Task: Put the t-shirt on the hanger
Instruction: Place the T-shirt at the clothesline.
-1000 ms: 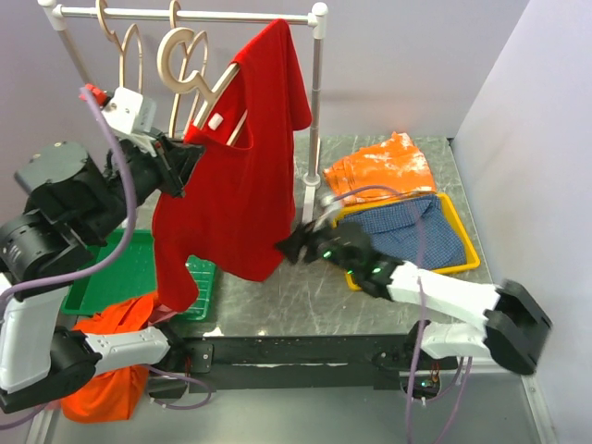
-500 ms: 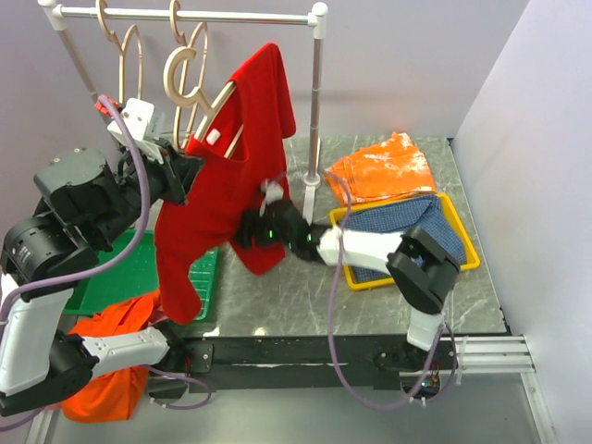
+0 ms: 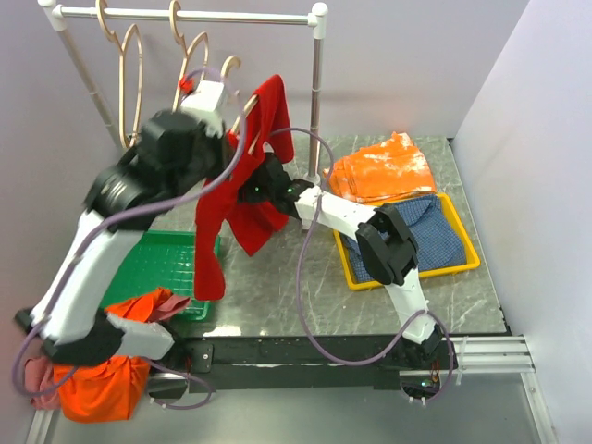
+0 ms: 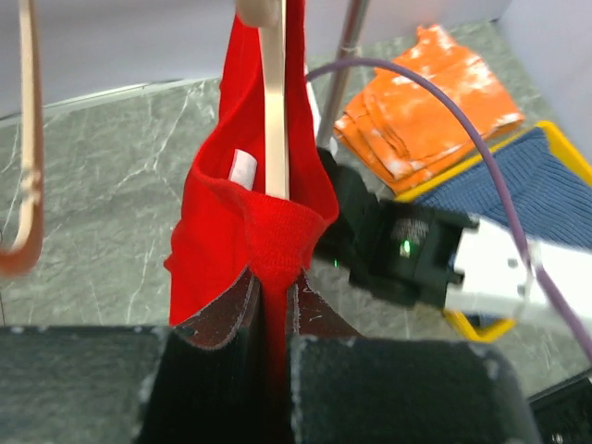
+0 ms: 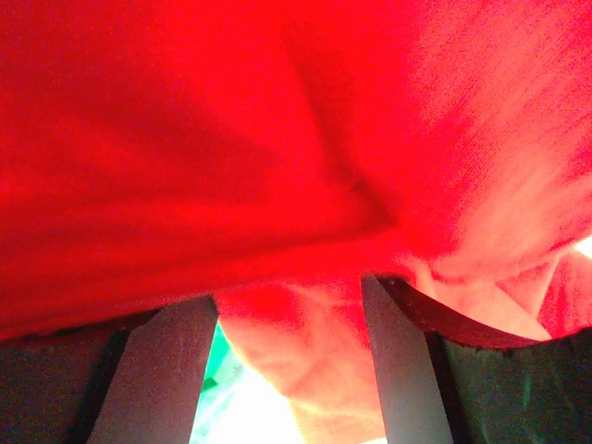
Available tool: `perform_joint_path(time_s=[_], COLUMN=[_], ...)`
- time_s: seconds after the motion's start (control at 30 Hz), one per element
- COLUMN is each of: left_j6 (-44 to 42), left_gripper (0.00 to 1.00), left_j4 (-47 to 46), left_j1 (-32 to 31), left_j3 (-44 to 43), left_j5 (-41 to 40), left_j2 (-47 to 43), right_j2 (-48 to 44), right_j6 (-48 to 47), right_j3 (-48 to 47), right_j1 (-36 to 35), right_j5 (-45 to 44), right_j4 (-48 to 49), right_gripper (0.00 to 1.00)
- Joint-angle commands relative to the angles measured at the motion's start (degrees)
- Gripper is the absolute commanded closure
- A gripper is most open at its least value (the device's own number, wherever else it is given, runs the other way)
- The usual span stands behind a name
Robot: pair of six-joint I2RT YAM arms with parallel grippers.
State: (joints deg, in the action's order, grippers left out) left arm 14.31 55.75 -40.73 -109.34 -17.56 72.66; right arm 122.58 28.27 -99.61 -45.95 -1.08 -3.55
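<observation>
The left gripper (image 4: 275, 319) is all but closed. Its dark pads pinch a fold of the t-shirt (image 4: 217, 240) at the neck opening, just under the spot where an arm of the hanger (image 4: 274, 111) runs down into the cloth. Whether the pads also catch the wood cannot be told. The right gripper (image 5: 289, 365) stands about half open, with red fabric lying over the tips of its pale fingers (image 5: 166, 370) and the green tray showing through the gap between them. Seen from above, the t-shirt is draped over the hanger, held up below the rail (image 3: 185, 16). One long tail drops in front of the edge of the green tray (image 3: 139, 268), and the right gripper is buried in the shirt's lower right side.
</observation>
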Motion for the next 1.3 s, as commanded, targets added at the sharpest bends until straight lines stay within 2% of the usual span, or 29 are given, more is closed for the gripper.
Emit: perform_joint_path(time_s=[0.0,0.2,0.37,0.53,1.13,1.23,1.27], left_j6=[-1.2,-2.53,-4.99,-6.48,-4.64,-4.02,-3.94], left_gripper=[0.99,0.99,0.99,0.99,0.99,0.96,0.87], left_j4=[-3.45,-3.8,-10.12,-12.58,-17.86,-18.13,-18.39], left_j1=[5.46,11.45,13.04,14.89,18.67,19.37,19.37], left_j3=[-11.23,-26.96,-28.38,-32.51,-27.77,-27.07,-26.54], left_j5=[3.65,8.95,9.21,10.0,16.15,17.03,17.12], left_j2=[8.78,21.18,24.28,28.58,33.42,33.69,33.16], right_j2=[0.46,-1.73,-4.02,-5.6,-11.48,-14.21,-15.61], right_j6=[-1.29,-0.15,0.56,0.73,-0.76,-1.29,-1.29], right_j3=[-4.1,-1.99,-0.49,0.82,6.44,8.82,9.52], right_j1=[0.78,0.6,-0.45,-1.86,-4.93,-5.55,-5.64], right_j5=[0.9,0.91,1.79,1.61,-0.58,-1.9,-2.34], right_j4=[-2.78,-1.9,-1.46,-1.11,-0.32,0.3,0.47], right_gripper=[0.32,0.33,0.33,0.33,0.33,0.32,0.32])
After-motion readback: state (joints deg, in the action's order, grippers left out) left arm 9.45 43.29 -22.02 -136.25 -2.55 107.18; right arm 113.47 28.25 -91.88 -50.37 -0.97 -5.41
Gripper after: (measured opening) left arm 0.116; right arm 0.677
